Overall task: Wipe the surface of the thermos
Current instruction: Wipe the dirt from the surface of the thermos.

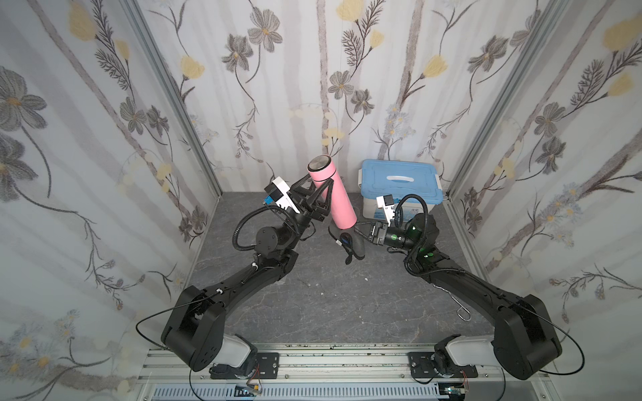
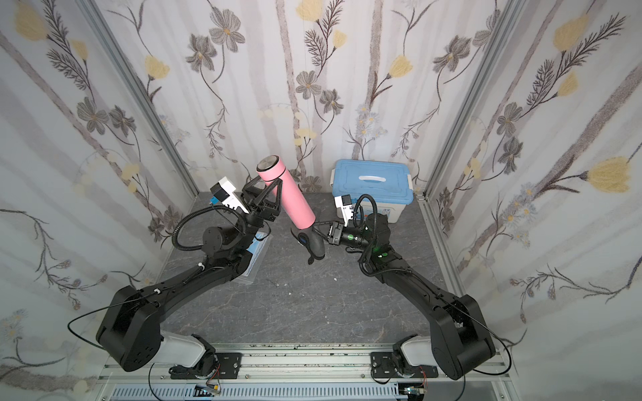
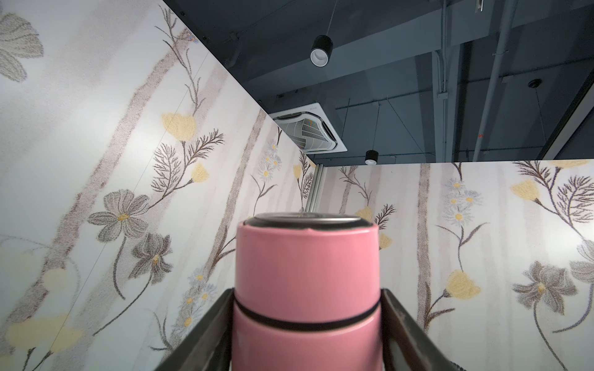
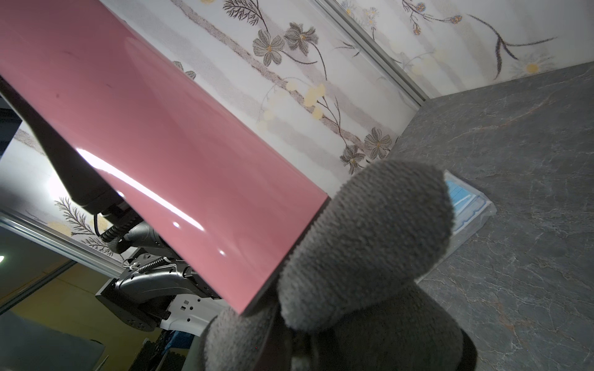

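The pink thermos [image 1: 332, 198] [image 2: 293, 201] with its silver-topped pink cap hangs tilted above the table, cap end up and toward the back. My left gripper [image 1: 319, 185] [image 2: 268, 184] [image 3: 307, 298] is shut on its upper body, just below the dark seam under the cap; both fingers press its sides. In the right wrist view the thermos [image 4: 144, 144] runs diagonally. My right gripper [image 1: 364, 234] [image 2: 321, 232] is shut on a grey cloth [image 1: 352, 243] [image 2: 312, 244] [image 4: 369, 241]. The cloth touches the thermos's bottom end and hides the jaws.
A white box with a blue lid [image 1: 399, 180] [image 2: 371, 184] stands at the back right, close behind the right wrist. A flat clear packet with blue contents [image 2: 258, 257] [image 4: 467, 205] lies under the left arm. A metal hook [image 1: 455, 302] lies by the right arm. Flowered walls enclose three sides.
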You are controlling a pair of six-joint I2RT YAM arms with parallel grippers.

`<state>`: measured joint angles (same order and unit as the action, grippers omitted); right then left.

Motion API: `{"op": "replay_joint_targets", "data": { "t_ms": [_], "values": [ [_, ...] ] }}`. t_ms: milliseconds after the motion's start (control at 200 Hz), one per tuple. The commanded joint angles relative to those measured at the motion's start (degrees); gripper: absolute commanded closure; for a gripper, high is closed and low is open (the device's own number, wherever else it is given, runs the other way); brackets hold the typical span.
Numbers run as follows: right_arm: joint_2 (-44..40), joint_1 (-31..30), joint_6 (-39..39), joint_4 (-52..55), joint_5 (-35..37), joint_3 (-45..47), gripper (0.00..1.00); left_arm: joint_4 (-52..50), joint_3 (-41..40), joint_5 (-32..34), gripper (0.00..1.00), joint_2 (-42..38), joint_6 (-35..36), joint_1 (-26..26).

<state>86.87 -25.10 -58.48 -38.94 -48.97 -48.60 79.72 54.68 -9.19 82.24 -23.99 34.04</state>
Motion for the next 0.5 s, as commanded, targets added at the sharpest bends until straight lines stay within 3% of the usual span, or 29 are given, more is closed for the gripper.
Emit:
{"op": "replay_joint_targets", "data": {
  "t_ms": [0, 495],
  "values": [
    [0.4, -0.37, -1.48, -6.62, -0.25, -0.36, 1.0, 1.22, 0.42, -1.27, 0.92, 0.25, -0.06, 0.2],
    [-7.1, 4.88, -1.22, -3.41, -1.09, 3.73, 1.0, 1.22, -4.13, -0.97, 0.93, -2.83, 1.95, -0.5]
  ]
}}
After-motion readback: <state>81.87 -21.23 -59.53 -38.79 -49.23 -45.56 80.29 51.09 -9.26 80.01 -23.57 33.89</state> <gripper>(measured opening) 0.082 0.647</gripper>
